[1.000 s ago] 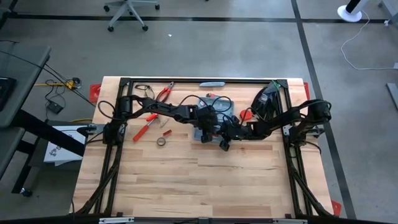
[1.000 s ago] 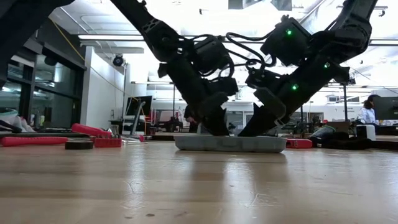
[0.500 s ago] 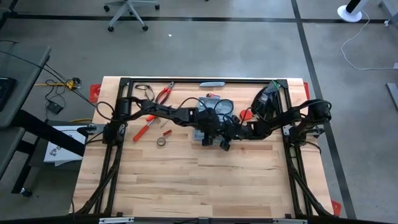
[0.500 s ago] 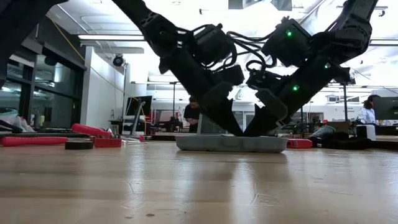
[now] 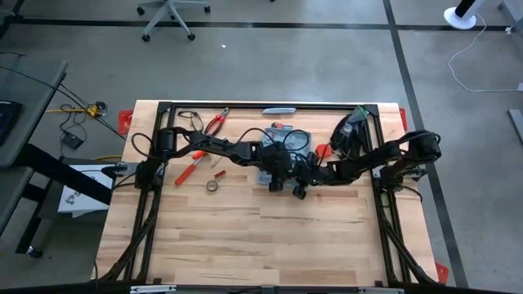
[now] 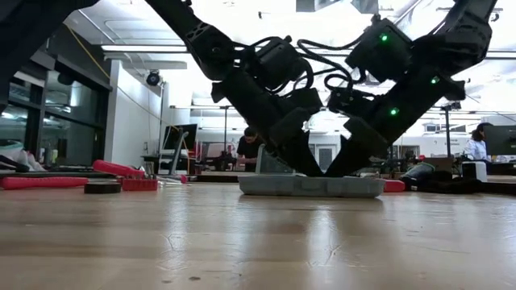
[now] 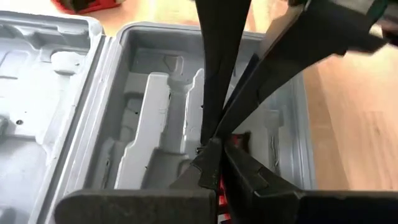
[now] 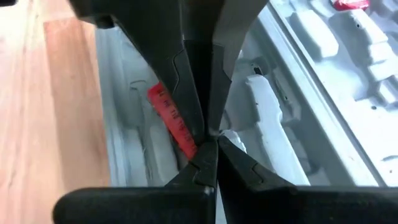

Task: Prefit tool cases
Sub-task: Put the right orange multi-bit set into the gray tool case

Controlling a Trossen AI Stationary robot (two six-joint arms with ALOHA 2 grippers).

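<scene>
The flat rectangular grey-blue plastic tool case [image 5: 282,157] lies open near the middle of the pale wooden butcher-block table [image 5: 245,237], toward its far half, its moulded grey slots facing up. A small red-handled tool [image 8: 171,119] rests in one slot of the near tray. Both dark arms meet over that tray and hide much of the case from above: the left gripper [image 5: 276,181] comes in from the left and the right gripper [image 5: 299,186] from the right, their tips close together and pressed down into the tray, each with its fingers closed together and nothing clamped between them. To the left of the case, well apart, lie a red-handled screwdriver [image 5: 189,169], red-handled pliers [image 5: 216,122], a small red piece [image 5: 219,174] and a small roll of tape [image 5: 212,186]; a black bag-like object [image 5: 350,131] sits at the far right corner. The table carries a black metal frame [image 5: 245,105]. Around it is a grey concrete floor with an office chair [image 5: 167,15], and in the level view a person [image 6: 248,149] sits far behind in a bright workshop.
</scene>
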